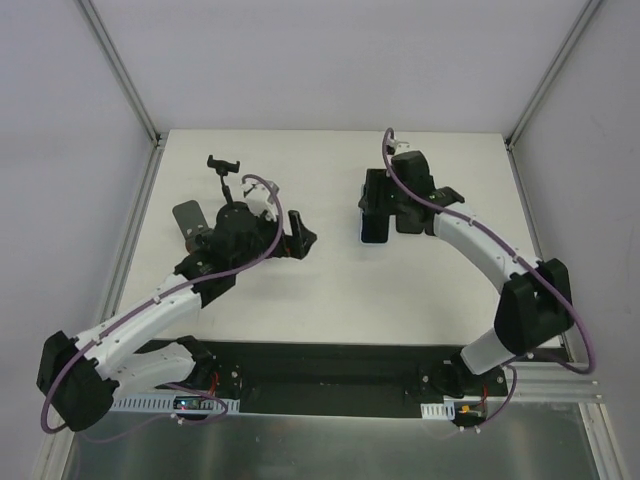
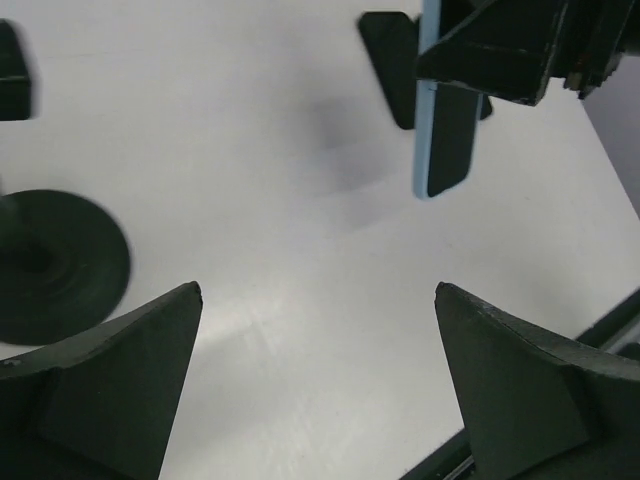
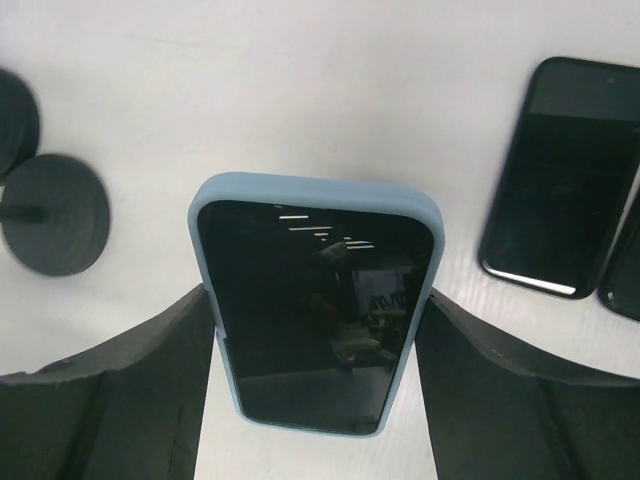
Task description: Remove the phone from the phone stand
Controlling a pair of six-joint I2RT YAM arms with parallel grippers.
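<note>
The phone [image 3: 315,310] is black-screened in a light blue case. My right gripper [image 3: 318,292] is shut on its two long edges and holds it above the white table, right of centre [image 1: 372,238]. It also shows edge-on in the left wrist view [image 2: 445,140]. The black phone stand [image 1: 225,165] stands at the back left with its clamp empty. Its round base [image 2: 55,265] shows at the left of the left wrist view and its disc [image 3: 55,215] in the right wrist view. My left gripper [image 1: 303,238] hangs open near the table's middle, with only bare table between its fingers [image 2: 318,290].
A dark phone [image 3: 560,180] lies flat on the table beside the held one, with another's edge at the frame border [image 3: 625,280]. A grey flat item [image 1: 190,220] lies left of the left arm. A black strip [image 1: 320,365] runs along the near edge.
</note>
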